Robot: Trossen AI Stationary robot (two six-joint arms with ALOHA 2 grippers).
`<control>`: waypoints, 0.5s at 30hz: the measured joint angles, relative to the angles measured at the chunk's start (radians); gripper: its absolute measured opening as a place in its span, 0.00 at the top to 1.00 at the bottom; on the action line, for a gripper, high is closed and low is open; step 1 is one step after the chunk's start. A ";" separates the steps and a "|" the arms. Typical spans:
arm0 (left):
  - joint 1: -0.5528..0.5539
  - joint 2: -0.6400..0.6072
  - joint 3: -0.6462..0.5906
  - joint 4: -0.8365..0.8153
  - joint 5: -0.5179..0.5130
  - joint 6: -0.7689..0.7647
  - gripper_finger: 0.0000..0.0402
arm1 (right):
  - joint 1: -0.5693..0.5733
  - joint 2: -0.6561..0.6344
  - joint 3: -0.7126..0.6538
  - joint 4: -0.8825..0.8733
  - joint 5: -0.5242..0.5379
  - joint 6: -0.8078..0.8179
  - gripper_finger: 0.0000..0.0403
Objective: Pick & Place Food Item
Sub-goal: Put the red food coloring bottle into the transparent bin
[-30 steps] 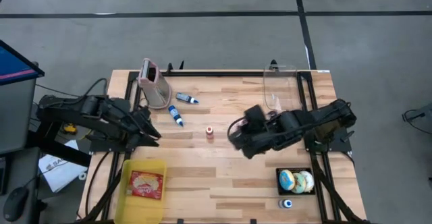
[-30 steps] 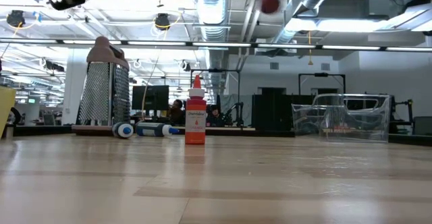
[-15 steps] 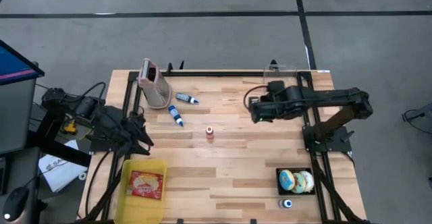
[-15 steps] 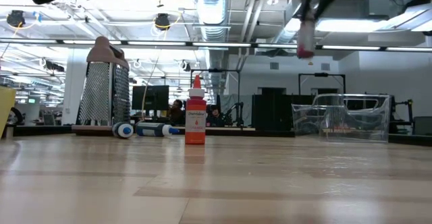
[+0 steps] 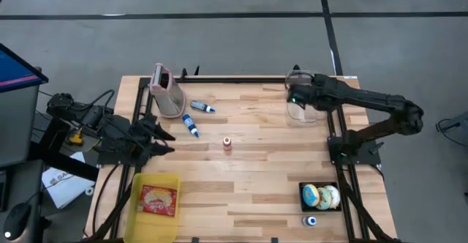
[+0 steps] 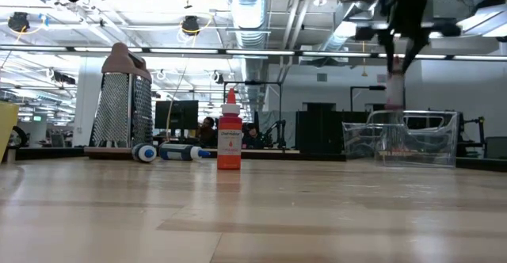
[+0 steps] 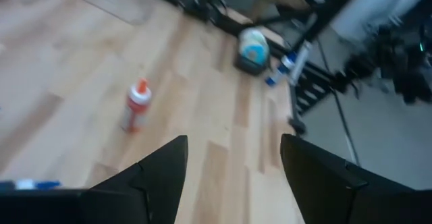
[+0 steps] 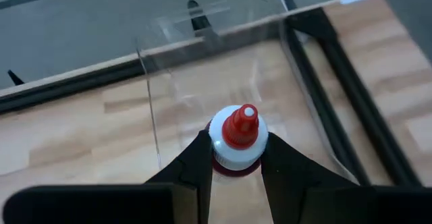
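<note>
Bottle (image 8: 237,137), red-capped, pinched in right pincer (image 8: 233,158), now above the clear bin (image 5: 303,96) at the table's (image 5: 256,177) far right corner; a second ago the arm was mid-table. Judged: carry nearly done, release pending. Left pincer (image 7: 233,158), spread and empty, waits at the left edge.

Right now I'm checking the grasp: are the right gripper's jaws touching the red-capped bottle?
Touching. The right wrist view shows the right gripper with its jaws pressed against both sides of the red-capped bottle, held above the clear container.
</note>
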 joint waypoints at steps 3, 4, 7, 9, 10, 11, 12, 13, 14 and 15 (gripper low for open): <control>0.000 0.021 0.000 0.029 -0.066 0.000 0.42 | -0.099 0.005 -0.073 0.198 -0.015 -0.166 0.78; 0.000 0.029 0.000 0.039 -0.078 -0.002 0.42 | -0.126 0.011 -0.091 0.257 -0.017 -0.211 0.78; 0.000 0.054 0.000 0.063 -0.108 -0.023 0.42 | -0.201 0.043 -0.119 0.337 -0.020 -0.305 0.78; 0.000 0.068 0.000 0.077 -0.133 -0.038 0.42 | -0.244 0.068 -0.122 0.383 -0.021 -0.367 0.78; 0.000 0.075 0.000 0.084 -0.142 -0.043 0.42 | -0.261 0.081 -0.122 0.399 -0.023 -0.401 0.78; 0.000 0.083 0.000 0.094 -0.151 -0.046 0.42 | -0.275 0.095 -0.123 0.425 -0.025 -0.441 0.78; 0.000 0.090 0.000 0.103 -0.162 -0.053 0.42 | -0.287 0.110 -0.123 0.455 -0.029 -0.475 0.78; 0.000 0.098 0.000 0.109 -0.174 -0.062 0.42 | -0.298 0.125 -0.123 0.484 -0.037 -0.507 0.78; 0.000 0.103 0.000 0.113 -0.183 -0.070 0.42 | -0.309 0.139 -0.123 0.513 -0.048 -0.538 0.78; 0.001 0.108 0.000 0.117 -0.190 -0.077 0.42 | -0.320 0.154 -0.123 0.543 -0.057 -0.563 0.78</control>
